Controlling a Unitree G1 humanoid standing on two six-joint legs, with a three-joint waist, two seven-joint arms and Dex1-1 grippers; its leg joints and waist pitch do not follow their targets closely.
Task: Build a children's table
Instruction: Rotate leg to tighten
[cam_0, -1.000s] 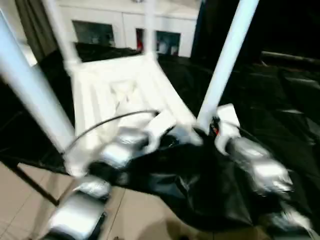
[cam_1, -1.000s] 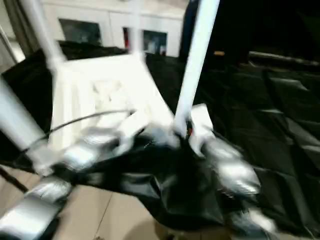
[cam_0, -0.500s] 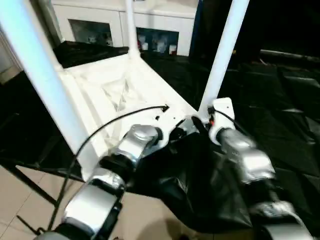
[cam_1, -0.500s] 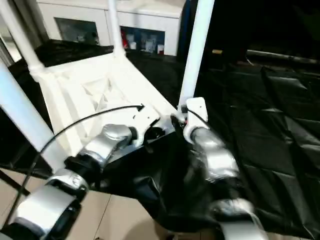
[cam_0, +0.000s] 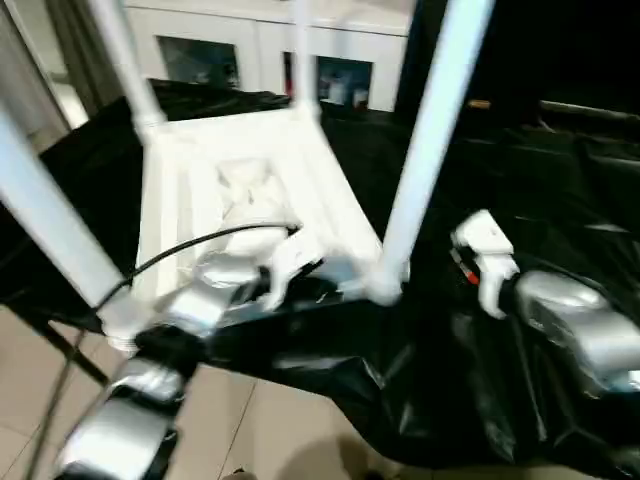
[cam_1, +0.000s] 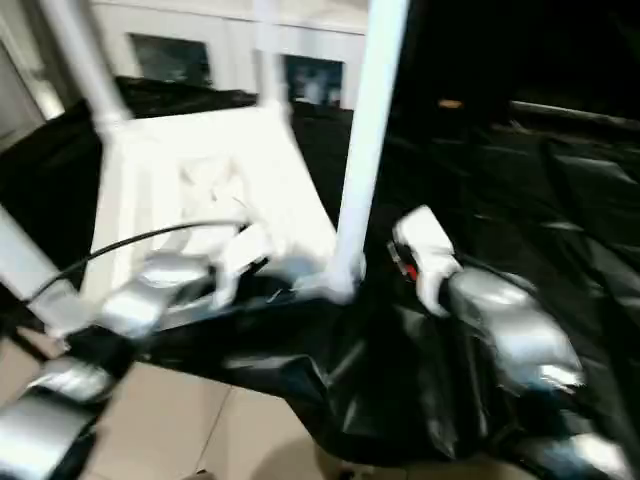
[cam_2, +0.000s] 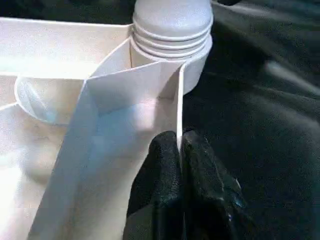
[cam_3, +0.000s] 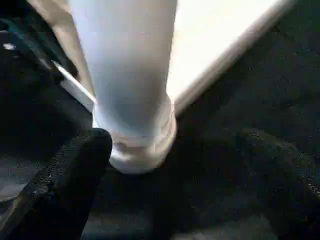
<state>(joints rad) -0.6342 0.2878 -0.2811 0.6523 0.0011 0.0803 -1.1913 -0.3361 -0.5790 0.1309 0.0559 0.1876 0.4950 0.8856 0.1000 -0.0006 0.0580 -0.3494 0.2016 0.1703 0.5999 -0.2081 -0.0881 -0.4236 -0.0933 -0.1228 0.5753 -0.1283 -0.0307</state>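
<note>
4 legs (cam_0: 432, 130) upright in inverted tabletop (cam_0: 250, 190) | left gripper (cam_2: 179, 150) pinched on tabletop rim | right gripper (cam_3: 175, 165) spread wide, beside near leg, gripping nothing

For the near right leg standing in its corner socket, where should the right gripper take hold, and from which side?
Grip the near right leg low on its round shaft, just above the corner socket, probably from the robot's right: the right gripper is there, open, that side is free, and the tabletop blocks the other.
</note>
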